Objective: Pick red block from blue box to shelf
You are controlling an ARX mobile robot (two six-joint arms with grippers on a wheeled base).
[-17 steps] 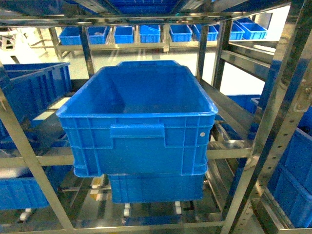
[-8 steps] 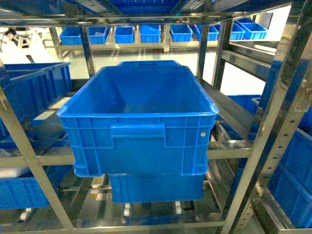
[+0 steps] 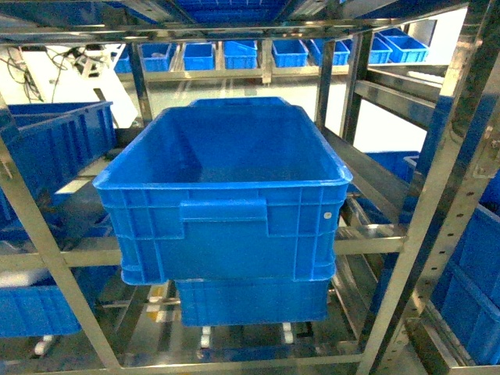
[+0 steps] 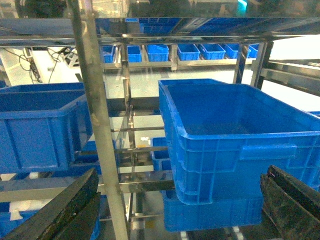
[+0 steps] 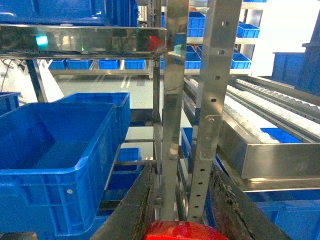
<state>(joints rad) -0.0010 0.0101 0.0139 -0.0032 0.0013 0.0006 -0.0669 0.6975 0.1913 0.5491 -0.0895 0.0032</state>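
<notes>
The red block (image 5: 179, 231) shows as a glossy red top at the bottom edge of the right wrist view, and my right gripper (image 5: 182, 171) is shut on it between its two dark fingers. Just beyond those fingers stand two perforated uprights of the steel shelf (image 5: 220, 60). My left gripper (image 4: 181, 173) is open, its fingers far apart with nothing between them, facing a shelf upright (image 4: 95, 125). The blue box is in view. Neither gripper shows in the head view, where the shelf (image 3: 375, 238) fills the frame.
A large royal-blue ribbed crate (image 3: 226, 211) sits on the middle tier, stacked on another crate; it also shows as the crate (image 4: 235, 145) and the crate (image 5: 50, 165). More blue crates stand left (image 3: 55, 148) and lower right. A roller track (image 5: 270, 115) runs at the right.
The head view has shifted slightly: the big crate sits a little further right and lower in the frame, and cables have come into view at the top left.
</notes>
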